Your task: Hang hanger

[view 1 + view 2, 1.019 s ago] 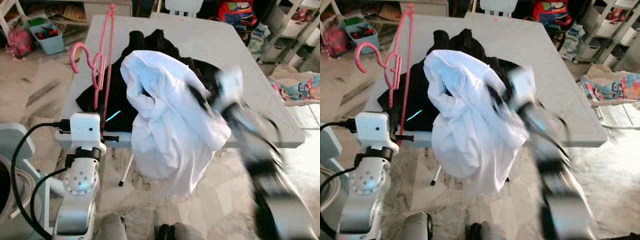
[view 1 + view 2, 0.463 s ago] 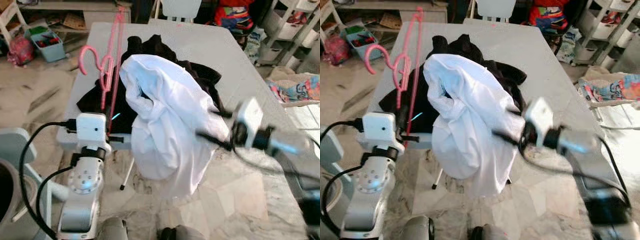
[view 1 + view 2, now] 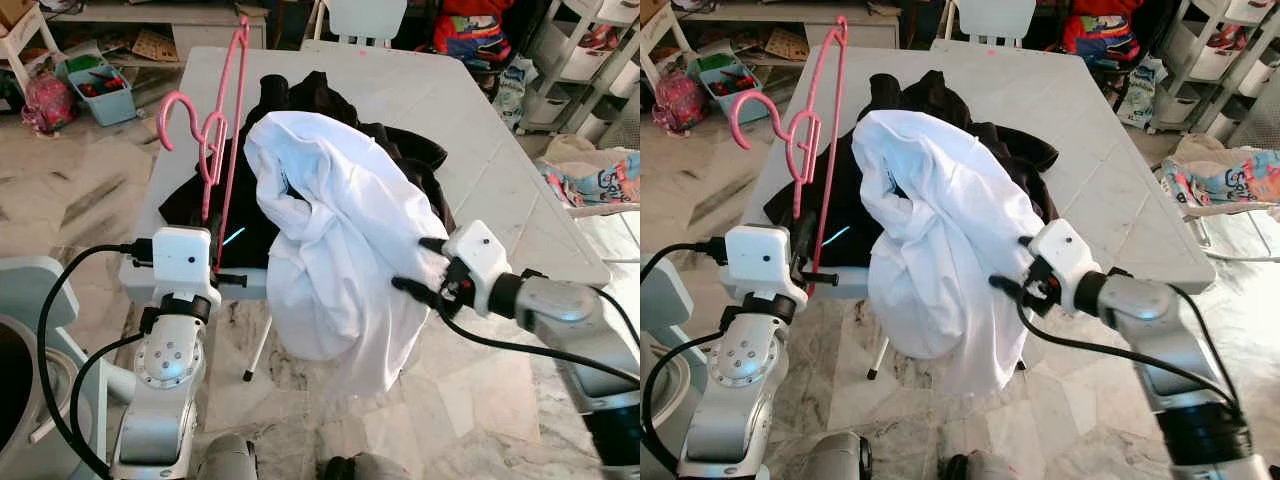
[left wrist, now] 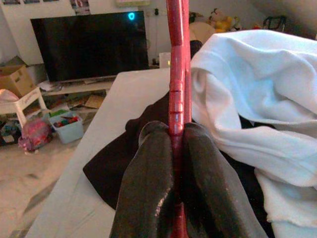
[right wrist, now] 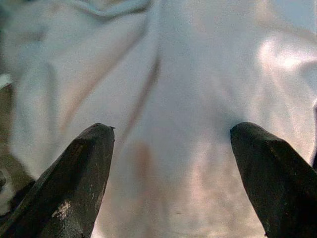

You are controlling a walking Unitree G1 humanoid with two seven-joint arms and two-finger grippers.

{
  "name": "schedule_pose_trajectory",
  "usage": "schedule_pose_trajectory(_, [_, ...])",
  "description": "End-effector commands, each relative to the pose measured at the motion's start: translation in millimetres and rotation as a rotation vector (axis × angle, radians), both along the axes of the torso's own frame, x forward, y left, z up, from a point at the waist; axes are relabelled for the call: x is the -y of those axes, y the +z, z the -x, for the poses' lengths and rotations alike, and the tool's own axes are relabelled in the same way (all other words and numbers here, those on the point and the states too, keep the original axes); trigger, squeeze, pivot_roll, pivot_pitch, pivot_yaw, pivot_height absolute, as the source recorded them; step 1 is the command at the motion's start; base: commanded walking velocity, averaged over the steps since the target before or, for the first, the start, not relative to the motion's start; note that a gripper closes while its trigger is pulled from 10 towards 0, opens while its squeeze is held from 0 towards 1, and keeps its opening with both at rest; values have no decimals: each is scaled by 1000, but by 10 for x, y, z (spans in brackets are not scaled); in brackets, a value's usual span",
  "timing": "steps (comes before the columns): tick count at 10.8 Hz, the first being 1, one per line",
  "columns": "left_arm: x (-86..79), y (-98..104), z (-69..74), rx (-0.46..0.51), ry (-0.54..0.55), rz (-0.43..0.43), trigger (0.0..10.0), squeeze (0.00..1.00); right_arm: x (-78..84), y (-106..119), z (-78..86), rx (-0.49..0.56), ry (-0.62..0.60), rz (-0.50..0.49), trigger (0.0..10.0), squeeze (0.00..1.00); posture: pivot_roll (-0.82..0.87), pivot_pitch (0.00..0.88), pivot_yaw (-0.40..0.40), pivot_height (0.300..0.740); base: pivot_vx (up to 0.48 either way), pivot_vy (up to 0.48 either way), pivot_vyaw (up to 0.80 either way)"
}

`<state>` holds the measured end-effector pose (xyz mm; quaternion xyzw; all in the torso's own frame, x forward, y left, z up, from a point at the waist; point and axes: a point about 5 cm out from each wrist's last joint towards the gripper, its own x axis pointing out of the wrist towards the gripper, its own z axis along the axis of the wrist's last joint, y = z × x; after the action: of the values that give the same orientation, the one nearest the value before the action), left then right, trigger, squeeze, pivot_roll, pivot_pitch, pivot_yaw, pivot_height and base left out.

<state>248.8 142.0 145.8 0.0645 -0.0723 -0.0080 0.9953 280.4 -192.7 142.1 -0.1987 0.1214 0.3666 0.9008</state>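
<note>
A pink hanger (image 3: 225,130) stands upright at the table's near left corner. My left gripper (image 3: 215,270) is shut on its lower bar, and the left wrist view shows both fingers (image 4: 148,168) pinching the pink bar (image 4: 176,74). A white garment (image 3: 330,220) lies heaped over a black garment (image 3: 300,95) and hangs off the front edge of the grey table (image 3: 480,150). My right gripper (image 3: 412,263) is open against the white garment's right side. In the right wrist view the white cloth (image 5: 168,74) lies between its spread fingertips (image 5: 79,168).
A blue bin (image 3: 95,75) and clutter sit on the floor at the far left. Shelving (image 3: 590,50) and a colourful cloth pile (image 3: 600,175) are on the right. A white chair (image 3: 365,15) stands behind the table, and a black TV (image 4: 89,44) is beyond it. Marble floor lies below.
My right arm swung down from a blur over the clothes and reached the white garment's right side. The left gripper kept hold of the hanger.
</note>
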Motion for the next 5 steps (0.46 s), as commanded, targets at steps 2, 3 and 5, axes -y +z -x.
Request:
schedule_pose_trajectory(2, [6, 16, 20, 1, -13, 0, 10000, 0, -25, -48, 5, -9, -35, 40, 10000, 0, 45, 55, -49, 740, 0, 0, 0])
schedule_pose_trajectory(3, [16, 18, 20, 1, -17, 0, 10000, 0, -92, -135, 26, -24, -75, 55, 10000, 0, 44, 56, -48, 740, 0, 0, 0])
schedule_pose_trajectory(5, [26, 22, 19, 1, -20, 1, 10000, 0, -249, -254, 41, -64, -131, 36, 10000, 0, 47, 57, -48, 740, 0, 0, 0])
